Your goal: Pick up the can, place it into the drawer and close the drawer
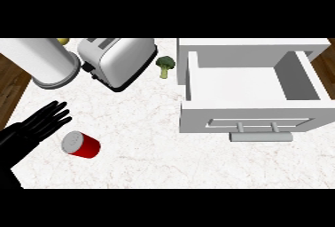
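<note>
Head view: you have a white marble-patterned table [144, 164] running from left to right, with dark wood floor [14, 82] showing past its left and right edges; the short red cylindrical can with a pale silver lid [81, 144] sits on the table's left side, closer to the near edge than the far one, its lid end turned toward the left edge; you cannot tell from here whether it stands or lies tilted; nothing is holding it. Your black left hand [36, 126] comes in over the left edge, just beside the can and apart from it, with its fingers straight and spread, pointing toward the far right, gripping nothing; your right hand does not show in this view. On the right side of the table sits the white box-shaped drawer [196, 119], pulled open toward the near edge so that its white floor and walls face you; its grey bar handle [258, 127] runs along the front panel. Along the far edge, from the left corner, stand a tall white cylinder on a grey round base [42, 60], a shiny silver two-slot toaster [121, 60], and a small green broccoli floret [165, 66] lying between the toaster and the drawer; a small yellow object [63, 41] peeks out behind the cylinder, too hidden to name.
</note>
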